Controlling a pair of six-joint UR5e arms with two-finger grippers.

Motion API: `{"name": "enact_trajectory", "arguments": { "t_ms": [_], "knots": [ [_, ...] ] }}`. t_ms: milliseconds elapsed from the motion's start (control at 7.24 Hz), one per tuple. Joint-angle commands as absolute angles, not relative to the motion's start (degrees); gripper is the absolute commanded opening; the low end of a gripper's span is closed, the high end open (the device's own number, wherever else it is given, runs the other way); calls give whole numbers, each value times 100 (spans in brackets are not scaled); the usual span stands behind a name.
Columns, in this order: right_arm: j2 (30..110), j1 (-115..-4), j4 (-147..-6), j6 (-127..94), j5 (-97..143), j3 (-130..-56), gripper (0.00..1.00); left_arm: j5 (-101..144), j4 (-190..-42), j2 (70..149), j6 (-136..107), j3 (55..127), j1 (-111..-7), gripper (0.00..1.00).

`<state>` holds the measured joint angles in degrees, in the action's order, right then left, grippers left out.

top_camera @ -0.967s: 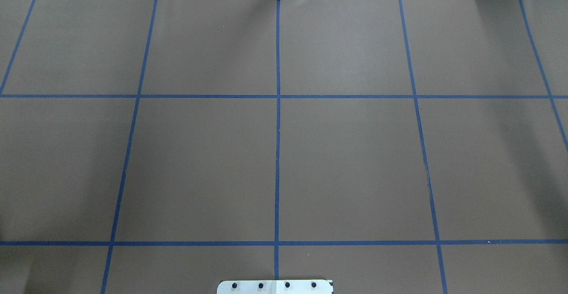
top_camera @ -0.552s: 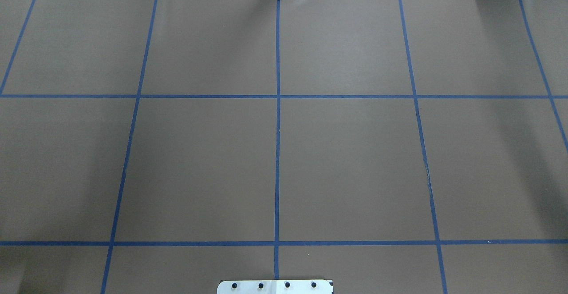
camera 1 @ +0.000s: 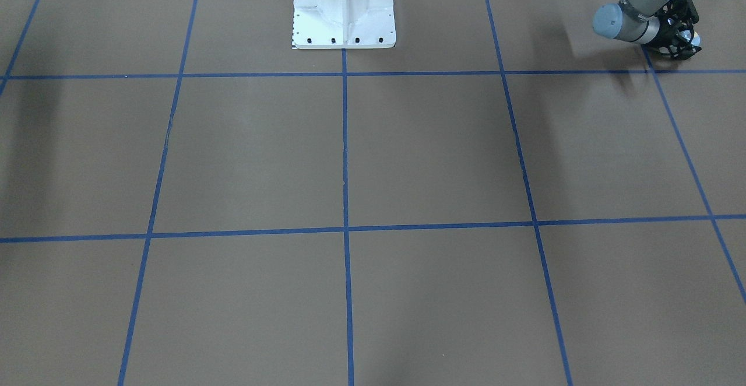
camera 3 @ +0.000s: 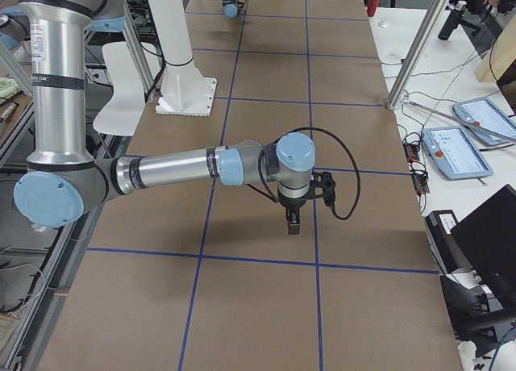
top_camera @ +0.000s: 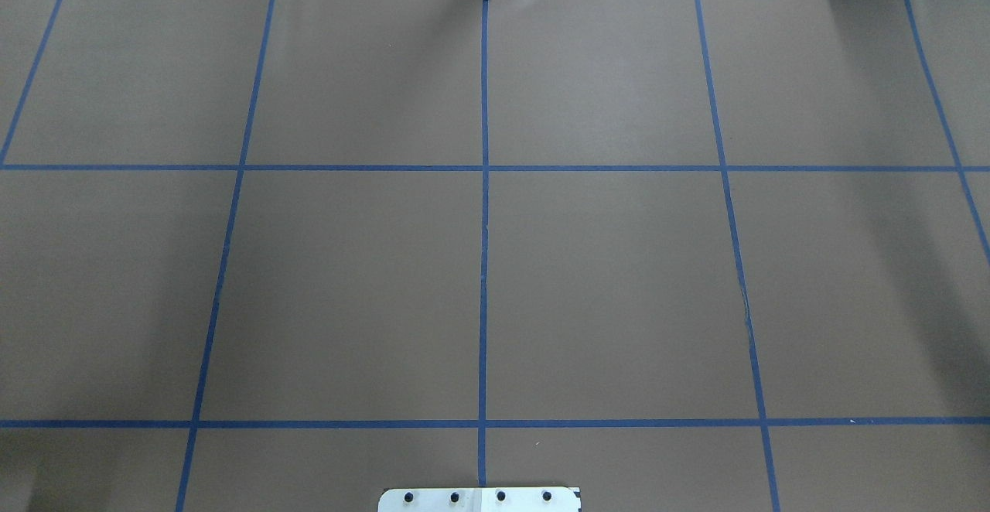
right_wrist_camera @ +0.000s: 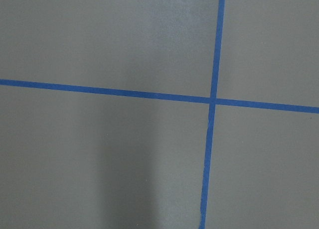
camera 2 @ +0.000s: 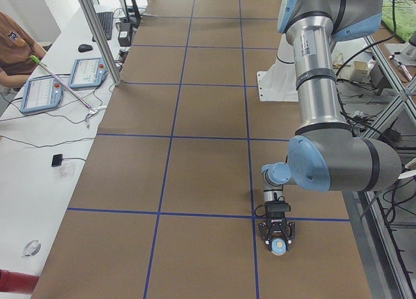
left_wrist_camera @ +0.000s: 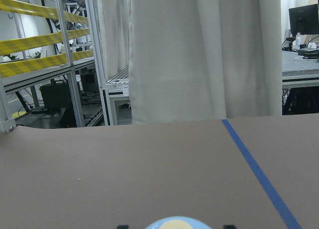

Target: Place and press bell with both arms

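The light-blue bell [camera 2: 279, 247] with its pale yellow button sits at table level between the fingers of my left gripper [camera 2: 278, 242], far out at my left end of the table. In the front-facing view the left gripper [camera 1: 681, 41] is at the top right with the bell [camera 1: 692, 38] in it. The left wrist view shows only the bell's top [left_wrist_camera: 178, 223] at the bottom edge. The jaws look closed on the bell. My right gripper [camera 3: 293, 223] points down above the table; I cannot tell whether it is open or shut.
Brown table cover with a blue tape grid [top_camera: 484, 168]. The white bolted pedestal [camera 1: 344, 7] stands at the robot's side of the table. Operator tablets [camera 2: 42, 93] and cables lie on the white bench beyond the far edge. A metal post [camera 2: 97, 32] stands there.
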<state>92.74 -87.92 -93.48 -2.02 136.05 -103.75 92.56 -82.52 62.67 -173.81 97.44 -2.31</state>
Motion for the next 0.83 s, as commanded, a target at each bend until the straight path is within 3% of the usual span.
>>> {"name": "enact_trajectory", "arguments": {
  "t_ms": [0, 276, 691],
  "knots": [
    [9272, -8789, -9352, -202, 13649, -10371, 100, 9272, -8271, 5525, -16756, 10777, -229, 0],
    [9264, -8789, -9360, -202, 13667, -10362, 100, 9273, -8174, 5257, -15483, 11459, -342, 0],
    [9220, -8789, -9369, -202, 13702, -10336, 100, 8505, -8183, 5683, -12580, 11645, -2496, 0]
  ]
}}
